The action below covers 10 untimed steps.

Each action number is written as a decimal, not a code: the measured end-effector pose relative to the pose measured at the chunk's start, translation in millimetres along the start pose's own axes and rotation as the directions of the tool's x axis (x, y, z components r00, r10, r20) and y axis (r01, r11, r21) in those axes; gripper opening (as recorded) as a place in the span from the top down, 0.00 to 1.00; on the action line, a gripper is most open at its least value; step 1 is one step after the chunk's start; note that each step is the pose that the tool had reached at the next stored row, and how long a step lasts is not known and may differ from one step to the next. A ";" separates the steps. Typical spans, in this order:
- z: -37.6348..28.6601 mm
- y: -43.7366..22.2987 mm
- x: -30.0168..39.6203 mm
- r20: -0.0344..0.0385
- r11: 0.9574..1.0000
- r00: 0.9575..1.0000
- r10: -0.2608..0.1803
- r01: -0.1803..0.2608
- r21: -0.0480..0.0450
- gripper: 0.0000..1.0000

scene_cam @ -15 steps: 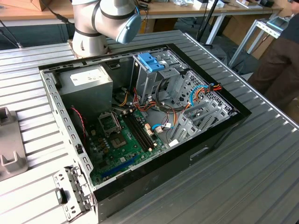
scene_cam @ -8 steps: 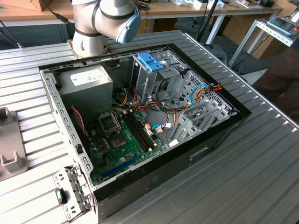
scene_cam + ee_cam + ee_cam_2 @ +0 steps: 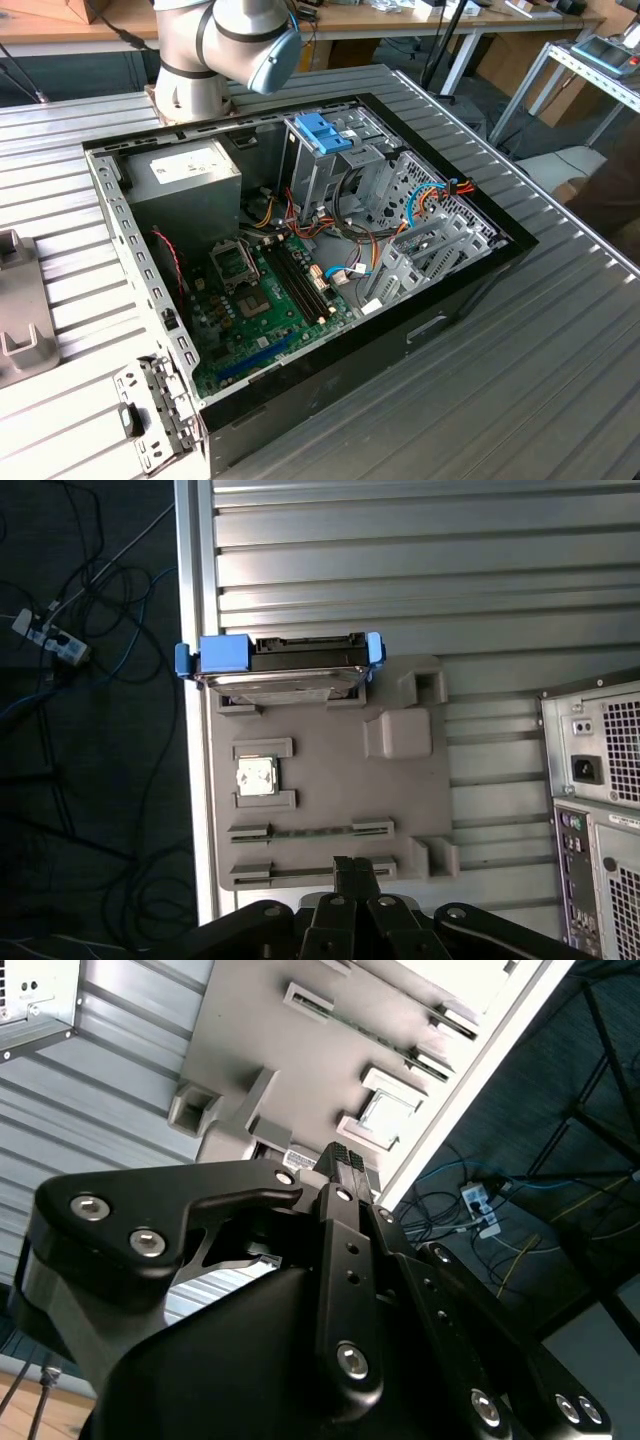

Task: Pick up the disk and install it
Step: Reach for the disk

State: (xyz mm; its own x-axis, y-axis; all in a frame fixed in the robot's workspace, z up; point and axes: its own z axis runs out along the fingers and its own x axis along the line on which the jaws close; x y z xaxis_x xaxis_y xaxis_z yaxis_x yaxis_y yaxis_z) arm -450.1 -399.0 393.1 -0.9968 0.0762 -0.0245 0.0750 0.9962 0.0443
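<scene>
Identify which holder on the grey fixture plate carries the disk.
The end holder farthest from the gripper: the disk, in its light blue carrier, sits there. The next holds a small square chip; a long slot holds a thin green memory stick.

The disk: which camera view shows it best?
The first wrist view: the disk sits whole and unblocked on the grey tray at the table edge. In the second wrist view the gripper covers that end of the tray. The exterior view catches a corner of the tray.
</scene>
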 end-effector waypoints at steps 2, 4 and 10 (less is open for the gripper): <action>-0.1 -0.1 1.2 0.000 1.000 1.000 0.000 0.000 0.000 0.90; -0.1 -0.1 2.5 0.000 1.000 1.000 0.000 0.000 0.000 0.90; -0.1 1.3 4.0 0.000 1.000 1.000 0.000 0.000 0.000 0.90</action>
State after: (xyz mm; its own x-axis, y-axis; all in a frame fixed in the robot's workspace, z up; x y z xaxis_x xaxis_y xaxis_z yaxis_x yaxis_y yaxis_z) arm -453.9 -397.4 393.2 -0.9968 0.0763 -0.0245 0.0752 0.9962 0.0441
